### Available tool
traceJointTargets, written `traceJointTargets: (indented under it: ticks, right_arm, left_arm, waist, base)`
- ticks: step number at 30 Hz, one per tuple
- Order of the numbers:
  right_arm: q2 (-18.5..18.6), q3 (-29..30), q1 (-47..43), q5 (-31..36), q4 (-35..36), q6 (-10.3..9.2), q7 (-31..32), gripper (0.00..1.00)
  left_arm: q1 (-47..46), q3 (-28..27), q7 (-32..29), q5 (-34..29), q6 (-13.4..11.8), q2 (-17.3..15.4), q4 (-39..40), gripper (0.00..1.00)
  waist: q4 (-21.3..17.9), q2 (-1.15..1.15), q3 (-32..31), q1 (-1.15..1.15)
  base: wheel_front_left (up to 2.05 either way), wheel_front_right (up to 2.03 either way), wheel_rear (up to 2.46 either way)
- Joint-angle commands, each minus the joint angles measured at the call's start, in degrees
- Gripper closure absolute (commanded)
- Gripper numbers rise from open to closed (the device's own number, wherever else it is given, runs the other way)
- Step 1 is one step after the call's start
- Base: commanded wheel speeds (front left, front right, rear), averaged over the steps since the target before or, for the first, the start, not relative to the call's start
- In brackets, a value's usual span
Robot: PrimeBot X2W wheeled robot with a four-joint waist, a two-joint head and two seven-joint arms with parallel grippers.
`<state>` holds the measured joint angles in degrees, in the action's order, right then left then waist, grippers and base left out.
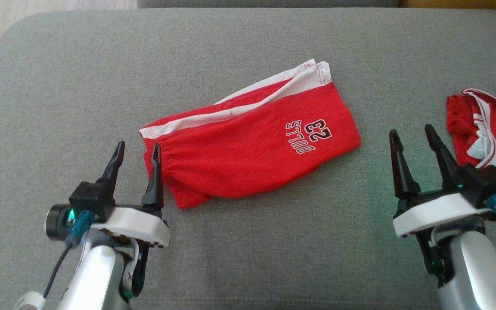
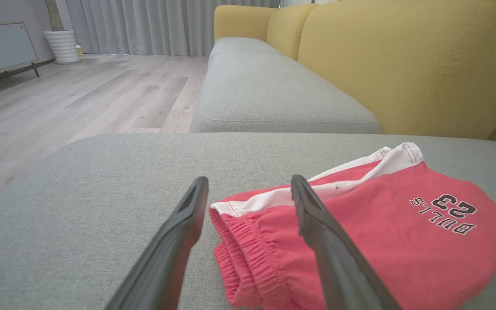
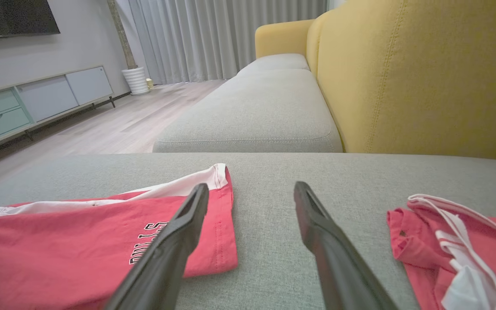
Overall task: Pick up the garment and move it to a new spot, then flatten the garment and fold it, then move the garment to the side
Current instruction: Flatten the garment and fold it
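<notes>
Handling: expect the shorts [image 1: 252, 146] to be light, soft and limp. They will likely sag and fall open from a single pinch, though the knit cloth should not slide much between the fingers.
Where to grip: the gathered waistband [image 1: 170, 185] looks like your best hold, because the elastic bunches the layers into one thick edge. Take the hem end [image 1: 345, 112] with the other arm so the stacked layers rise together.
Risk: catching only the top layer would probably peel the fold apart.
Look: red cloth with a white stripe [image 1: 196, 120] along the far edge and "BULLS 23" printed in black and white near the hem. The two legs appear laid one on the other, fairly flat with light wrinkles.
Place: the shorts lie slanted near the middle of the grey cushion [image 1: 101, 64], with the waistband toward your left arm and the hems up and to the right.
Left gripper [image 1: 138, 146]: the fingers are spread and hold nothing. One fingertip overlaps the waistband edge in the head view, but you cannot tell whether it touches.
Right gripper [image 1: 410, 131]: the fingers are spread and empty over bare cushion, between the shorts and a second red-and-white garment [image 1: 485, 125] crumpled at the right.
</notes>
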<state>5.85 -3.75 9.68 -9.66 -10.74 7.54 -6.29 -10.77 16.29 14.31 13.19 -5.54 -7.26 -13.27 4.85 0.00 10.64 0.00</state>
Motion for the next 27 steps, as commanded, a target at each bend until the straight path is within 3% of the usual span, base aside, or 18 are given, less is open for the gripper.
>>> traceJointTargets:
  ticks: [1,19,23,27]
  right_arm:
    - [-0.5,-0.7,0.5,0.8,3.4,-0.05,0.8,0.0]
    - [-0.9,0.0,0.7,1.9,5.6,-0.05,4.3,0.0]
    - [-0.1,-1.4,5.6,2.3,1.2,-0.05,4.9,0.0]
    - [0.8,-4.0,11.9,2.4,-7.6,-0.05,5.6,0.0]
  left_arm:
    - [-1.2,-1.7,0.7,-0.3,-0.3,-1.3,1.5,0.0]
    - [-2.9,-1.4,0.7,-0.2,-0.3,-1.0,1.1,0.0]
    - [-4.4,-1.0,0.7,-0.3,-0.1,-0.3,1.3,0.0]
    - [-6.1,-0.6,0.7,-0.4,0.5,0.5,1.3,0.0]
  waist:
    - [-0.1,0.0,-0.2,0.0]
    - [1.0,0.0,1.2,0.0]
    - [2.0,0.0,3.1,0.0]
    - [3.4,0.0,5.1,0.0]
  base:
    - [0.0,0.0,0.0]
    - [0.0,0.0,0.0]
    - [0.0,0.0,0.0]
    - [0.0,0.0,0.0]
